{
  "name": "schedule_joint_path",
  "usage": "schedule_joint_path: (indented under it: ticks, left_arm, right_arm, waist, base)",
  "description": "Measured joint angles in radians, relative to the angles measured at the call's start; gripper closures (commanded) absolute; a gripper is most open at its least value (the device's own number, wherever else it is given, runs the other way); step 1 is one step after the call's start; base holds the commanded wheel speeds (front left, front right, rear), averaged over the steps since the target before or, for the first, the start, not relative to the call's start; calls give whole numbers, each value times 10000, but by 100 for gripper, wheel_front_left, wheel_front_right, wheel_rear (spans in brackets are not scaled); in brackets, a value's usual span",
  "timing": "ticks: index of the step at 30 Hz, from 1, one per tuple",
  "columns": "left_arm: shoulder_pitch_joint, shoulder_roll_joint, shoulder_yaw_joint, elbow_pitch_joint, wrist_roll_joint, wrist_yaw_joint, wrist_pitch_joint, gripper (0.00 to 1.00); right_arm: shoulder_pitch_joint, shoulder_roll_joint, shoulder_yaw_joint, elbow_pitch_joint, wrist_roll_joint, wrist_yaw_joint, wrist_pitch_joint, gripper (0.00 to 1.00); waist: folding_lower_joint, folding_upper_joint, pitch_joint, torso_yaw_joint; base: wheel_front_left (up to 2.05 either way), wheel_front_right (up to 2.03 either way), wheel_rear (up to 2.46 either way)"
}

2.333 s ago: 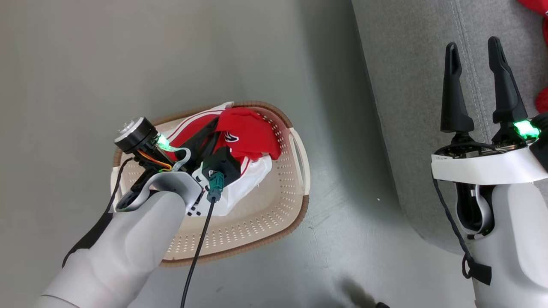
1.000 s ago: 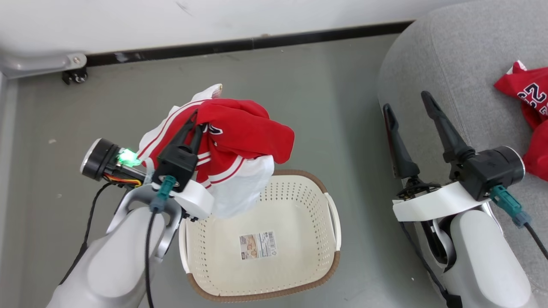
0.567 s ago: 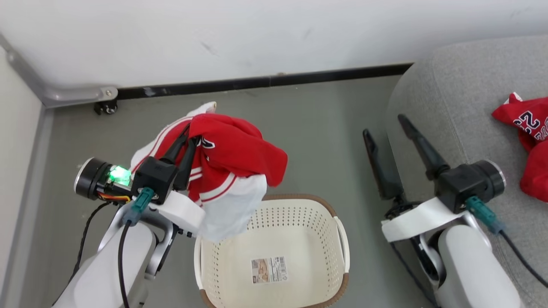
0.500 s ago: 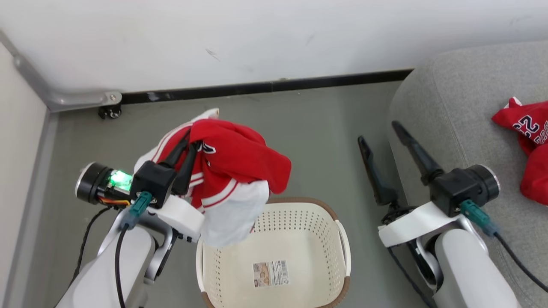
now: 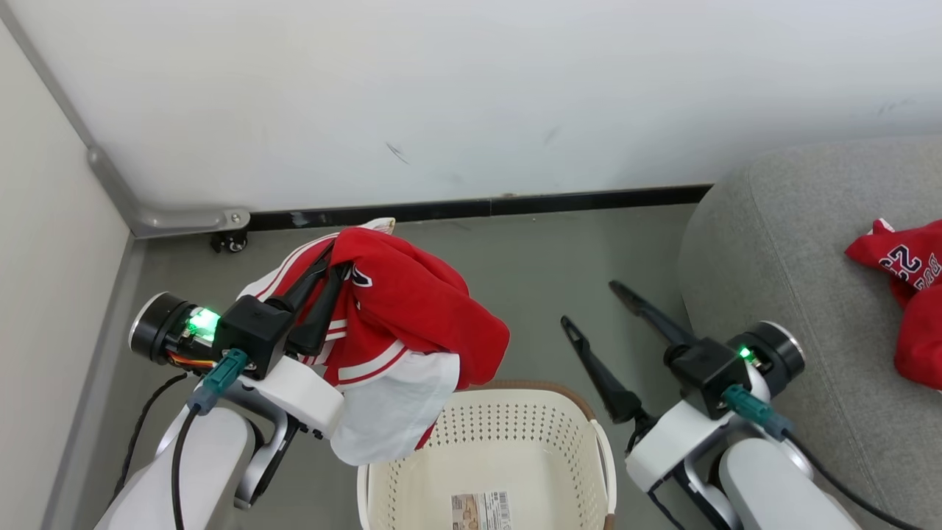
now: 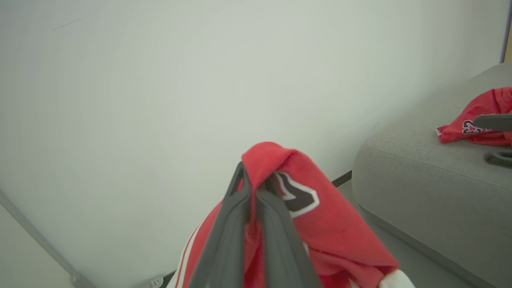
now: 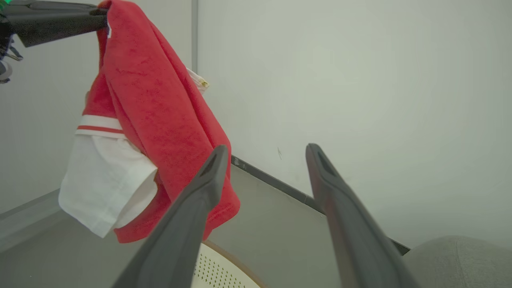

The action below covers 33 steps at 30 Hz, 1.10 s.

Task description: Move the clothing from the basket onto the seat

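Left gripper (image 5: 335, 258) is clenched tight on a red-and-white jersey (image 5: 412, 309), pinching a fold of the red cloth right at the fingertips. The garment hangs in the air, draped down the right side of the fingers, with its white panel lowest. It hangs over the far left rim of the basket (image 5: 515, 385), not inside it. From here I can't tell whether the hem brushes the rim.

The cream basket sits on the grey floor (image 5: 530, 265) at the near edge of the head view. On the visible part of its perforated bottom lies a small label (image 5: 480, 509).

Right gripper (image 5: 589, 303) is released, fingers spread wide and holding nothing, poised between the basket and the seat (image 5: 773, 258). Over on that grey seat, far right, a second jersey (image 5: 905, 272) lies crumpled with its dark lettering showing. A pale wall (image 5: 441, 96) runs behind everything.
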Motion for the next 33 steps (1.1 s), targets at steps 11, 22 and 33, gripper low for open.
schedule_joint_path:
  ticks: [11,22,33]
  left_arm:
    - [0,226,-75,-497,-88,-408,121,100]
    - [-6,320,-247,-1221,-174,-719,460,100]
    - [-58,320,-428,-1825,-174,-886,892,100]
  right_arm:
    - [224,-499,1223,-150,407,0,410,0]
    - [31,-1141,2577,-500,869,0,815,0]
    - [-595,-1221,3359,-593,1448,0,917,0]
  waist:
    - [0,0,-507,108]
    - [0,0,-740,-20]
    - [0,0,-726,17]
  base:
    - [0,0,0]
    - [0,0,0]
    - [0,0,0]
